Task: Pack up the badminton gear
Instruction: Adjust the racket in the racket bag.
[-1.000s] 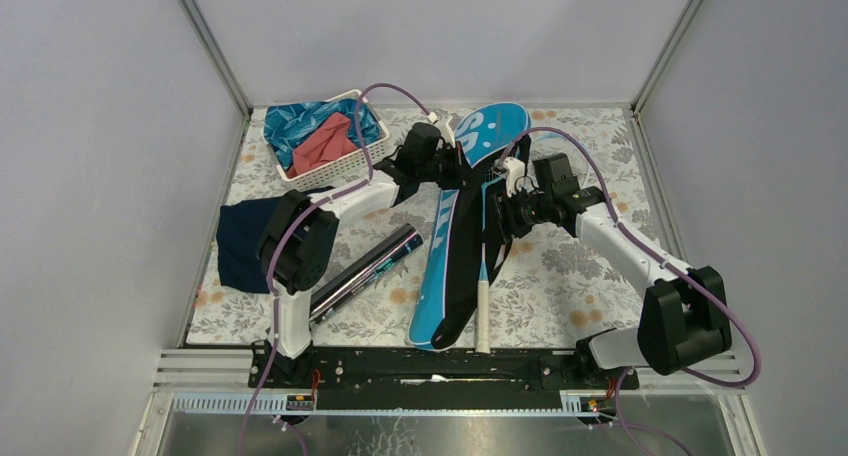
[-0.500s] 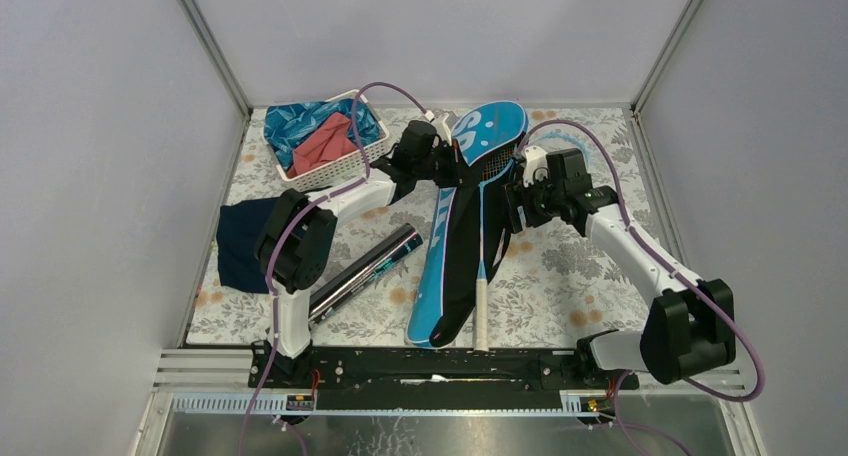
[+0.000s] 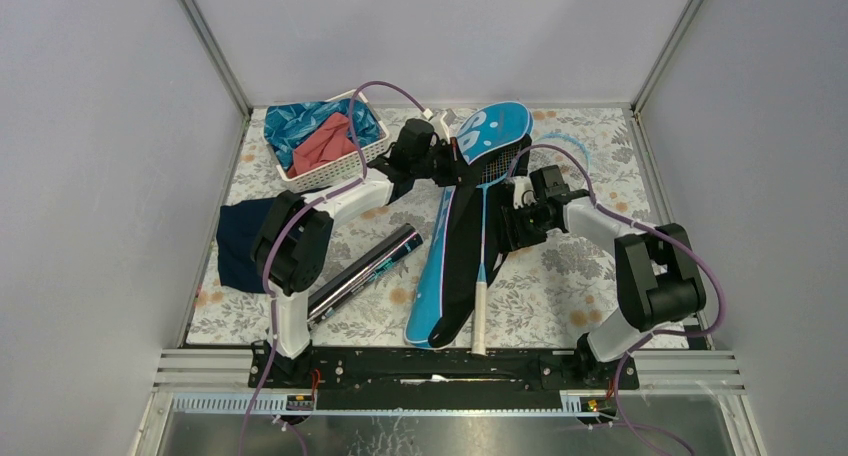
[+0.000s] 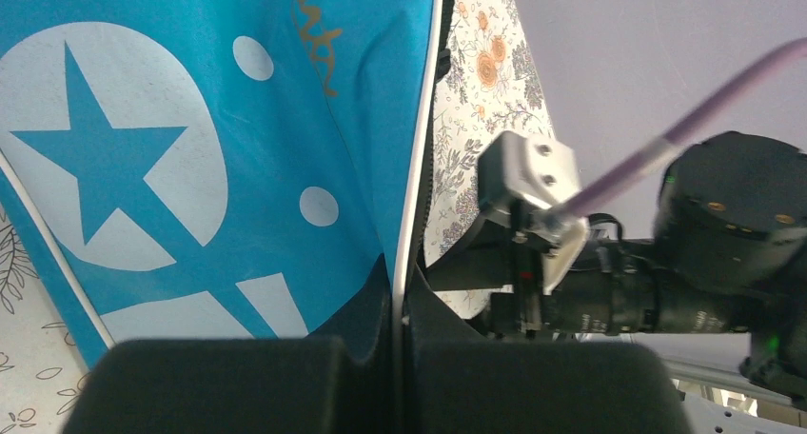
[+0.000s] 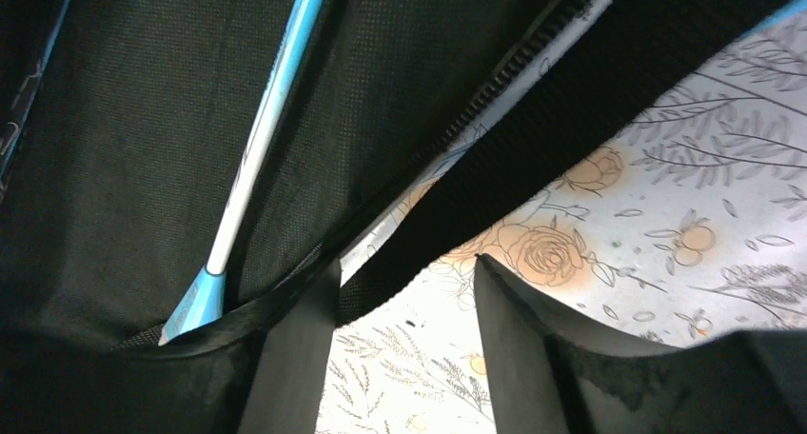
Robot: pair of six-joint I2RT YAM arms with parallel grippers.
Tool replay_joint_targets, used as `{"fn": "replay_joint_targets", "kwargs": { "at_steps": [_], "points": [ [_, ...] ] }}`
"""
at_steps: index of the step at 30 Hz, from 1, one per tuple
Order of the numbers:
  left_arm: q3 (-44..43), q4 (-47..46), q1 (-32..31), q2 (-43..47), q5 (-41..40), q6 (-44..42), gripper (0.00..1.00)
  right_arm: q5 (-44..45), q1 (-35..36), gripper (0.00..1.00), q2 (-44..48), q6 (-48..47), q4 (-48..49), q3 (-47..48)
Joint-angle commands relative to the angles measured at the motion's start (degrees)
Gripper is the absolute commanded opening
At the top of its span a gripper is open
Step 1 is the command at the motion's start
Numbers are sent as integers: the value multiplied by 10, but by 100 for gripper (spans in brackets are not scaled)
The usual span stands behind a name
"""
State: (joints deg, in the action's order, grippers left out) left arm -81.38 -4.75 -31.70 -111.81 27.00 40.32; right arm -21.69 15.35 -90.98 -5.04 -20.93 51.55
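The blue bag (image 3: 498, 126) lies open lengthwise mid-table, its black lining (image 3: 462, 246) facing up. One racket lies inside it, light-blue shaft (image 3: 483, 238) and white handle (image 3: 479, 314) toward me; its shaft (image 5: 269, 110) also shows in the right wrist view. My left gripper (image 3: 452, 166) is shut on the bag's white-piped edge (image 4: 411, 215) near the bag's wide end. My right gripper (image 3: 508, 226) stands open low at the bag's right flap (image 5: 533, 167), whose black edge crosses between the fingertips (image 5: 328, 291) over bare tablecloth. The black tube (image 3: 368, 268) lies left of the bag. No shuttlecocks are in view.
A white basket (image 3: 338, 166) with blue and red cloths stands at the back left. A navy cloth (image 3: 240, 241) lies at the left edge. A light-blue racket rim (image 3: 572, 142) seems to show behind the right arm. Walls enclose the floral tablecloth (image 3: 570, 276).
The right arm has folded in, and its gripper has dropped beside the bag's right flap. The left gripper shifted slightly toward the back, holding the bag's edge.
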Motion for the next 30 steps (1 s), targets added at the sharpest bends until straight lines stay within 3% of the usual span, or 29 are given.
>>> {"fn": "replay_joint_targets", "kwargs": {
  "at_steps": [1,6,8,15,20,30],
  "points": [
    [7,-60,5,31,12,13,0,-32,-2,48,-33,12,9,20],
    [10,-51,9,34,-6,-10,0,16,-8,10,-30,-7,-16,32],
    [8,-44,12,36,-7,-25,0,28,-20,0,-8,-18,-27,42],
    [-19,-2,22,44,-21,-74,0,26,-36,0,112,-67,-84,103],
    [-34,13,48,40,-20,-51,0,-14,-36,0,128,-102,-179,180],
    [-37,36,65,37,-7,-65,3,-72,-36,0,195,-135,-223,255]
  ]
}}
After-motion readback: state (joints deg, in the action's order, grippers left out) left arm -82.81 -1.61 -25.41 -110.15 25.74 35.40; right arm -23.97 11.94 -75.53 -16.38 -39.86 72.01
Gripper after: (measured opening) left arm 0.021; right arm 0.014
